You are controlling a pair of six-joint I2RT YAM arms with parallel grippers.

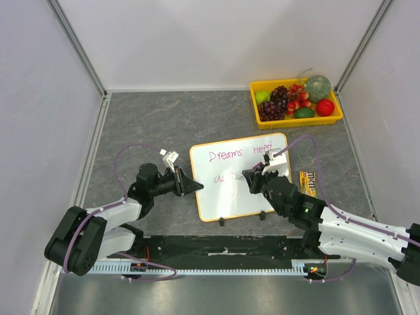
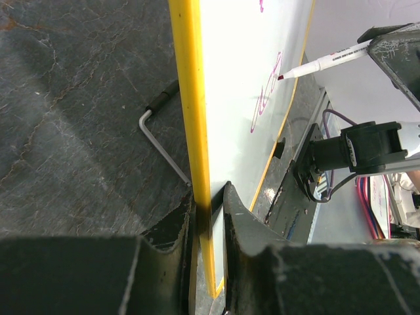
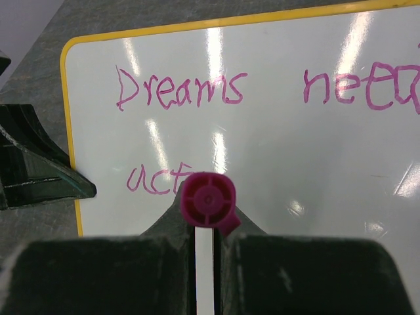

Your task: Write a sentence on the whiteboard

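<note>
- The whiteboard (image 1: 230, 197) (image 2: 236, 65) (image 3: 295, 164) sits in the middle of the grey worktop (image 1: 151, 125), between the two arms, with its two black feet at its near edge.
- Its writing is magenta: "Dreams" and a second word starting "nee" on the top line, "act" below.
- The left gripper (image 1: 193, 186) (image 2: 210, 197) has its jaws clamped on the board's left frame edge, one on each face.
- Behind the board, the left wrist view shows a bent wire leg (image 2: 161, 141) resting on the worktop.
- The right gripper (image 1: 252, 176) (image 3: 205, 216) has its jaws closed on a marker (image 2: 321, 64) (image 3: 209, 200), whose tip is at the board near the lower line. I cannot tell whether it touches.
- A snack packet (image 1: 308, 182) lies just right of the board.
- A yellow tray (image 1: 295, 123) of fruit (image 1: 289, 102) stands at the far right corner, just behind the board.
</note>
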